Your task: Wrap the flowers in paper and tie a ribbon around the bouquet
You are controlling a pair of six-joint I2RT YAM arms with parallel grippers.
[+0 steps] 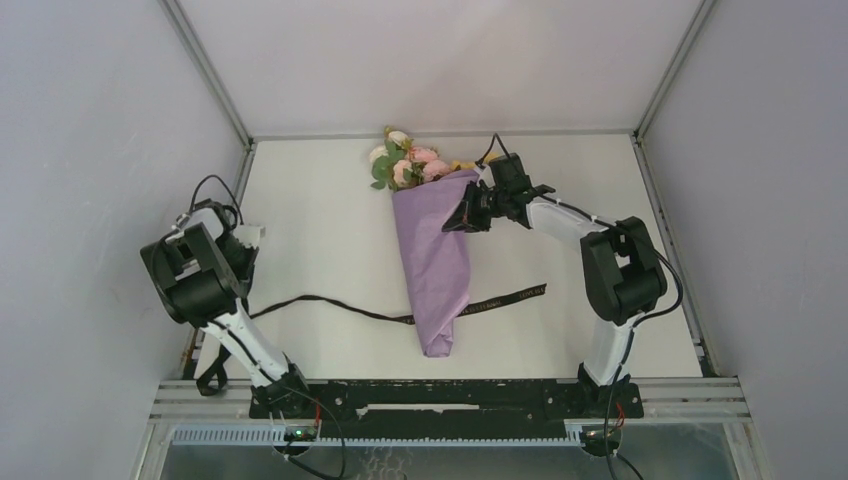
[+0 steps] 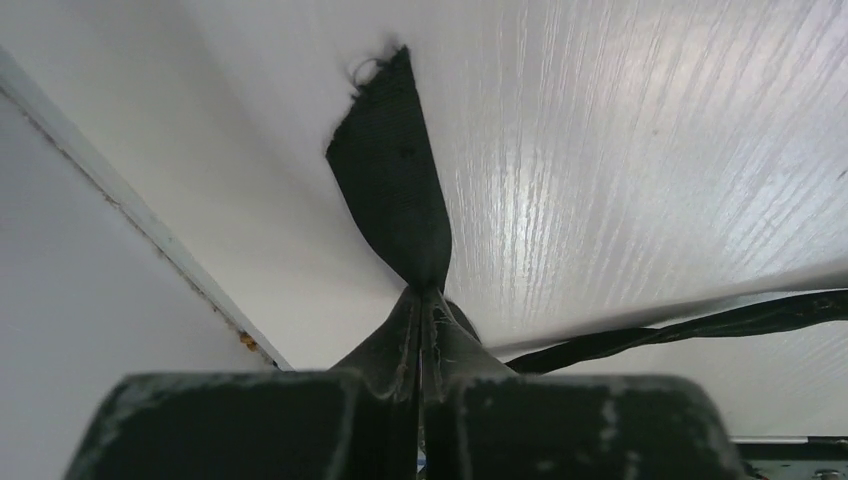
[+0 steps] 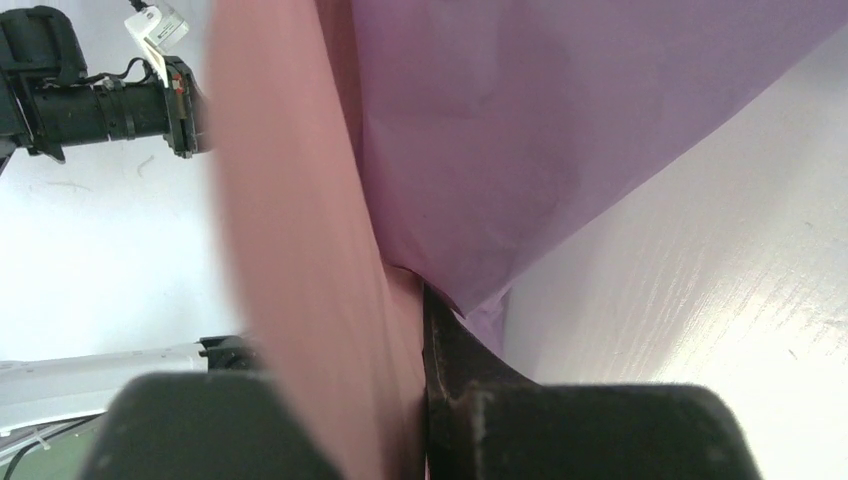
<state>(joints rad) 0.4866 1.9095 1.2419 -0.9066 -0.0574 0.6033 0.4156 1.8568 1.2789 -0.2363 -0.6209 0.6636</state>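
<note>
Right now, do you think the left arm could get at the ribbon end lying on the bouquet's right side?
Probably not: the left hand is shut on the other end of the ribbon, well off to the left, and the bouquet lies across the way.

Seen from above, the middle of the ribbon (image 1: 330, 303) is hidden under the rolled paper (image 1: 435, 260), and its light print is too small to read. The stalks of the flowers (image 1: 405, 160) are hidden inside the roll. The left arm (image 1: 200, 275) covers its own jaws. In the left wrist view, the ribbon runs off the 3 o'clock edge. In the right wrist view, a blurred pink fold (image 3: 300, 250) hides the jaw at 9 o'clock, and the paper is cut off at 12 o'clock.
</note>
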